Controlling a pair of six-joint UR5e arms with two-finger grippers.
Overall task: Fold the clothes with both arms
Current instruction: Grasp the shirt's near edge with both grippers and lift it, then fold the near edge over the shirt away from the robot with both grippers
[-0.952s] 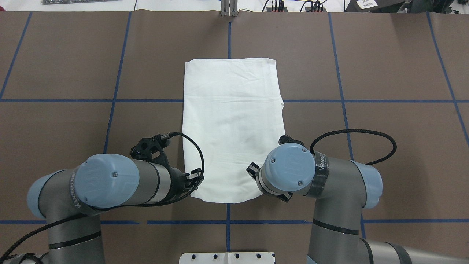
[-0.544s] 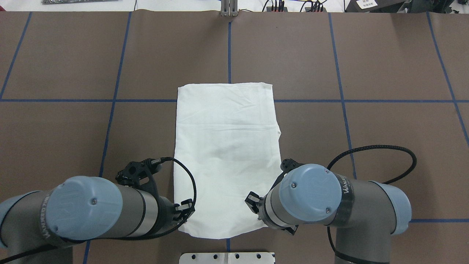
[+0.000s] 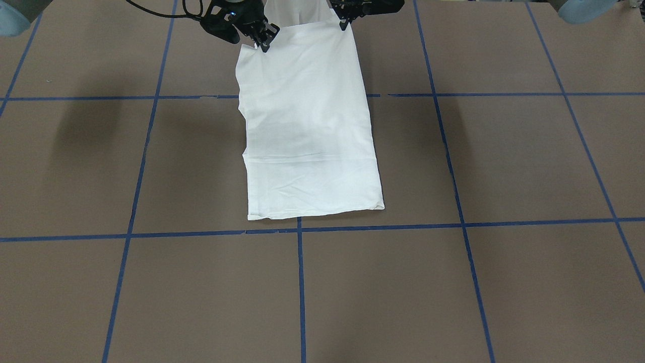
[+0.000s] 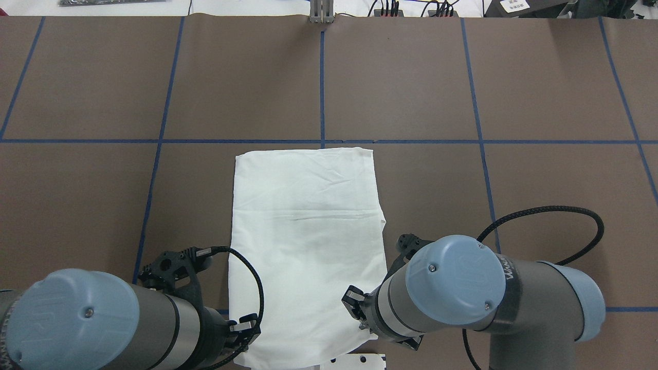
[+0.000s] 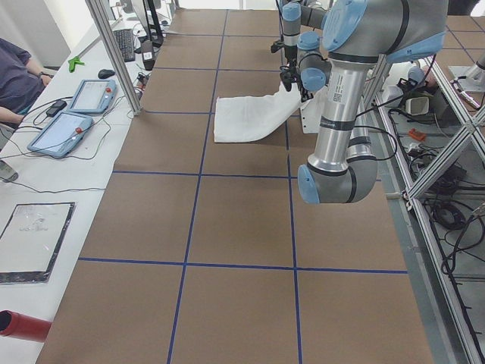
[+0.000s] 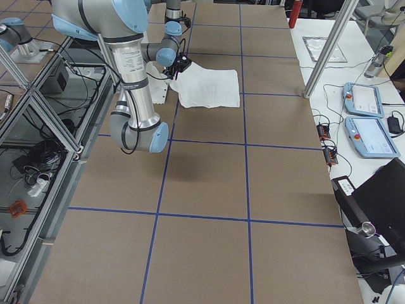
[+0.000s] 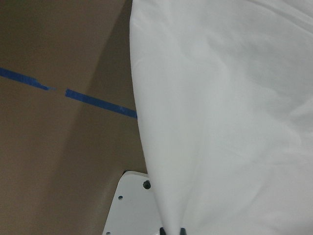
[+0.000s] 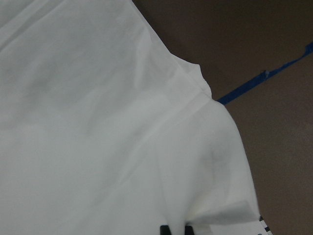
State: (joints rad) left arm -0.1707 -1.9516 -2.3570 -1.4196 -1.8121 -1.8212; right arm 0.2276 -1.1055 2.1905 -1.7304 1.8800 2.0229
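Pinching near corners of soft, light, limp shirt (image 4: pixel 306 241) in jaws of left gripper (image 3: pixel 344 22) and right gripper (image 3: pixel 262 40); likely to sag unless kept taut.

White shirt (image 7: pixel 220 122) covers part of brown table (image 7: pixel 58 161), blue tape line (image 7: pixel 100 103), white plate (image 7: pixel 129 210).

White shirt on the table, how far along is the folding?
Done: the white cotton shirt is already a narrow rectangle, sleeves tucked out of sight. In hand: the left gripper and right gripper each pinch a robot-side corner, lifted off the brown taped table. Left, likely: folding that end over to the far hem, then letting go.
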